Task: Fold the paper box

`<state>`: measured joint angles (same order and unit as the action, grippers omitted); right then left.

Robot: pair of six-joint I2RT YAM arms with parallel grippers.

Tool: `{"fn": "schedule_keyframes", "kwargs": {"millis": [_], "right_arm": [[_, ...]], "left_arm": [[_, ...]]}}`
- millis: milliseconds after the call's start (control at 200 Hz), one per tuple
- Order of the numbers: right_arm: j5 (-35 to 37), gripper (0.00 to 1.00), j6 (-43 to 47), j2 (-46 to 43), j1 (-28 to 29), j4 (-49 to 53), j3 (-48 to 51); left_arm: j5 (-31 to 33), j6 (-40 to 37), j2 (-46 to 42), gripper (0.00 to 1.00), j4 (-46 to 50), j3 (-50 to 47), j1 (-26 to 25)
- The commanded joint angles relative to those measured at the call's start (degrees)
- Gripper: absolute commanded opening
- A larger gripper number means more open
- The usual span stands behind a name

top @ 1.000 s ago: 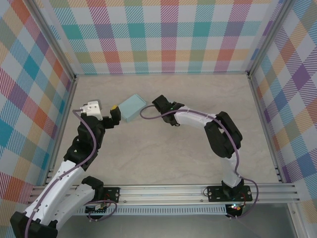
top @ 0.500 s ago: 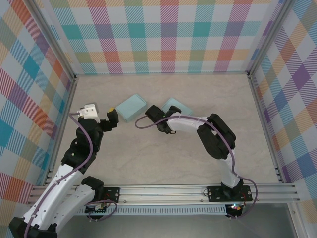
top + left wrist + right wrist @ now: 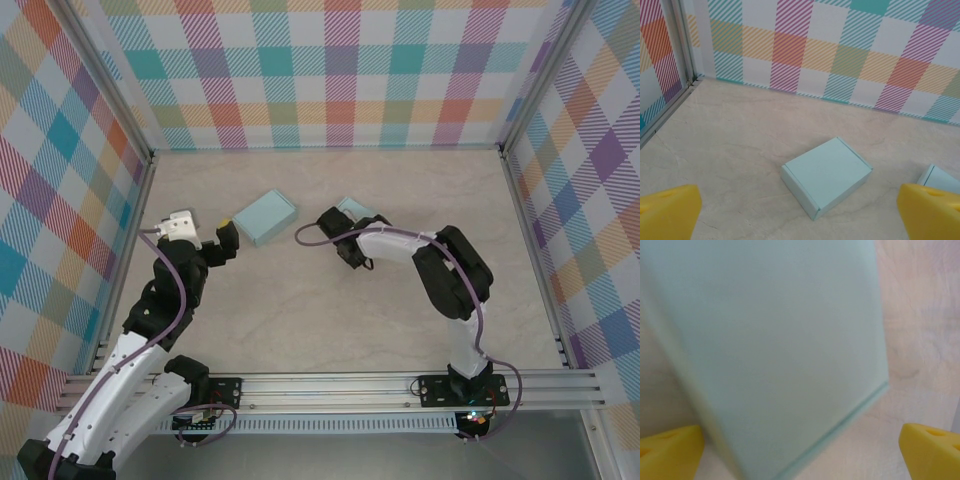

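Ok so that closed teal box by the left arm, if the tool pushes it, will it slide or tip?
Probably slide rather than tip: the box lies flat and low on the smooth table. It looks like thin folded paper, so likely light and easy to dent if squeezed hard. Flat faces and square corners mean it shouldn't roll.

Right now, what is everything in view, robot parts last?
closed box: one, pale teal, far middle of the table.
second box: one, pale teal, right of it, partly under the right arm.
table: one, beige marble.
walls: three, coloured check, around the table.
rail: one, silver, near edge.
arms: two, white and black, left arm, right arm.
pincers: two, yellow tips, both open, left pincer, right pincer.
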<state>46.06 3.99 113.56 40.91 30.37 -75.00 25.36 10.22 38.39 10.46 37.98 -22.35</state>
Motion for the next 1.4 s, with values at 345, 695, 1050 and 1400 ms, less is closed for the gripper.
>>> {"fn": "schedule_keyframes", "kwargs": {"millis": [345, 695, 1050, 1400], "right_arm": [[-0.8, 1.0, -10.7, -8.9, -8.5, 4.9, 4.2], [-1.4, 1.0, -17.5, -32.0, -9.1, -2.2, 18.1], [-8.6, 1.0, -6.1, -58.9, -17.4, -37.6, 47.4], [-24.4, 1.0, -3.6, -55.7, -28.6, -57.7, 57.3]], "left_arm": [[2.7, 2.1, 2.9, 1.0, 1.5, 0.9, 0.7], [19.3, 9.4, 3.7, 1.0, 10.6, -1.4, 0.7], [20.6, 3.4, -6.4, 1.0, -9.3, -19.3, 0.8], [7.9, -8.9, 1.3, 1.0, -34.2, -30.7, 4.1]]}}
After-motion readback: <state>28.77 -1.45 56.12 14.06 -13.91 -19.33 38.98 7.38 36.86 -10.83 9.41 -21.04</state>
